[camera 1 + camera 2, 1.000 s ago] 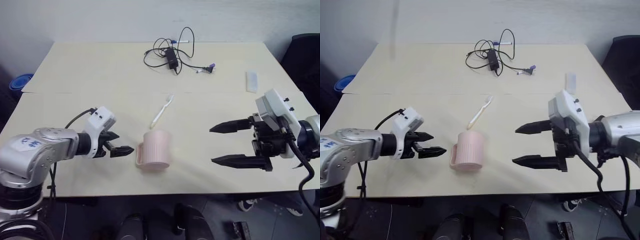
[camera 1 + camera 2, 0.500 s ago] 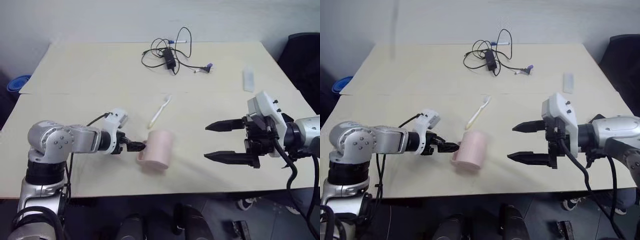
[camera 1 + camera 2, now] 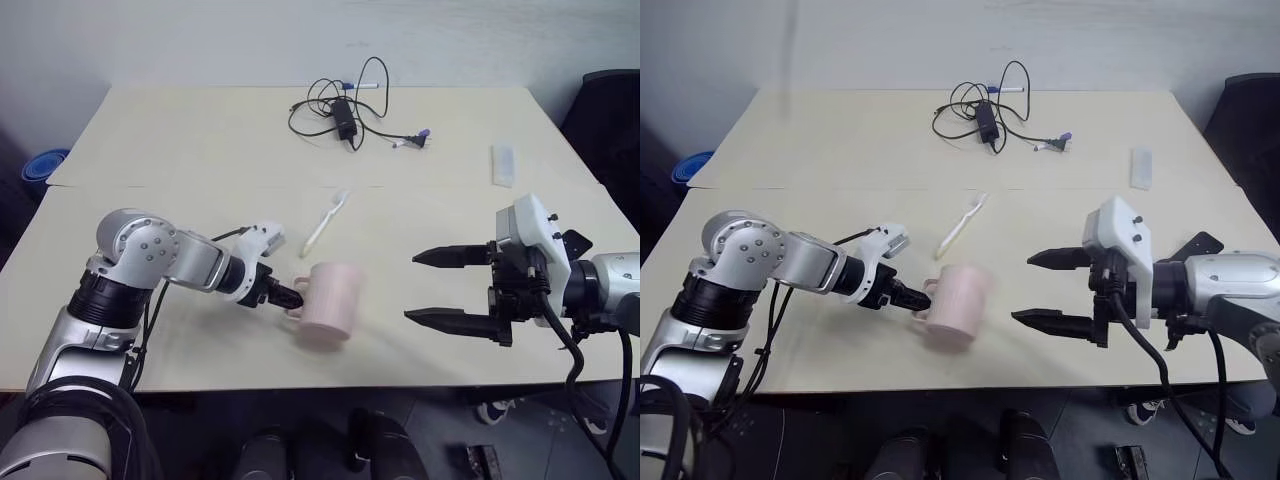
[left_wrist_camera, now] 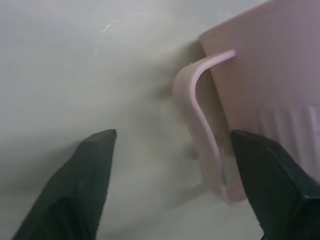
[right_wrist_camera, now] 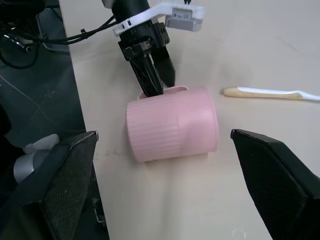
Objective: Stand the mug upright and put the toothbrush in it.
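1. Pale wood table [image 3: 180, 140] against plain wall; tangle of black cable [image 3: 345, 105] at far centre, small white bar [image 3: 503, 164] far right, dark chair [image 3: 610, 110] at right edge.
2. Mug [image 3: 330, 304]: on its side near front edge, handle [image 4: 200, 125] facing left gripper, open end sideways to it. Not yet upright.
3. Toothbrush [image 3: 325, 222]: flat on table just behind mug, apart from it, untouched.
4. Left gripper [image 3: 283, 297]: fingers part-spread, straddling handle w/ one finger [image 4: 90, 185] outside the loop and the other at mug wall. No firm pinch visible; contact on handle cannot be confirmed.
5. Right gripper [image 3: 452, 290]: spread wide, empty, hovering well to the right of mug, pointing at it.
6. Step in hand (judged): step 1, securing mug by handle for righting. Toothbrush step pending.
7. Next move calls for: closing on handle, then rotating so the open end turns up w/o sliding mug off front edge; slip from a thin loop handle likely if grip is shallow.
8. View differences: left wrist view shows gap betw. fingers and handle, unreadable from head views. Right wrist view shows whole ribbed mug side, left gripper at handle and toothbrush beyond. Head views alone give table layout and both arms.
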